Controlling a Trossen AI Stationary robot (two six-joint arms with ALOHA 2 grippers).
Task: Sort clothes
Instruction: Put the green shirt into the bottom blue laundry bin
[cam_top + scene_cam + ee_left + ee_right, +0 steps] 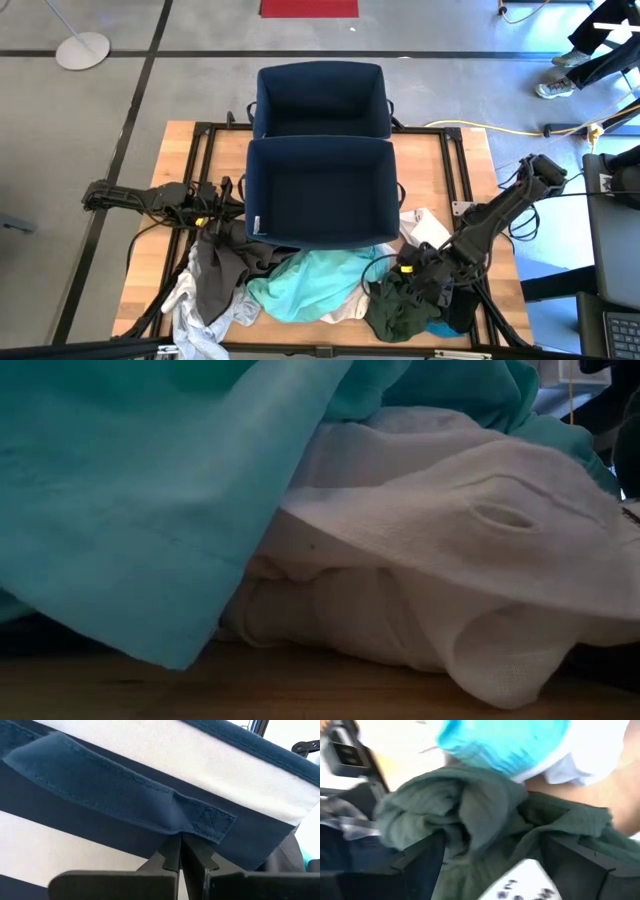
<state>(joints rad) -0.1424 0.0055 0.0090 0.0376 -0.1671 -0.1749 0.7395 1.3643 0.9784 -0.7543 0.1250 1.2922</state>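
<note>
The clothes lie heaped along the table's near edge. There is a grey garment [220, 275] and a white one [195, 325] at the left, a turquoise one [315, 285] in the middle and a dark green one [395, 310] at the right. My right gripper [412, 272] is open and points steeply down over the dark green garment [485, 810], with a raised bunch of it between the fingers. My left gripper [232, 200] is shut and points level at the near bin's left wall [100, 835], just under its handle strap [125, 790]. My right gripper comes from above with one finger [420, 860] on each side of a bunched fold [480, 815] of the dark green garment, which lies on the table. I cannot tell whether the fingers touch the cloth.
Two navy fabric bins stand in the middle of the table, the near one [252, 190] against the far one [320, 68]. A white cloth [425, 228] lies beside the near bin's right corner. In the low view, turquoise cloth [150, 490] and white cloth [450, 530] lie on the wood.
</note>
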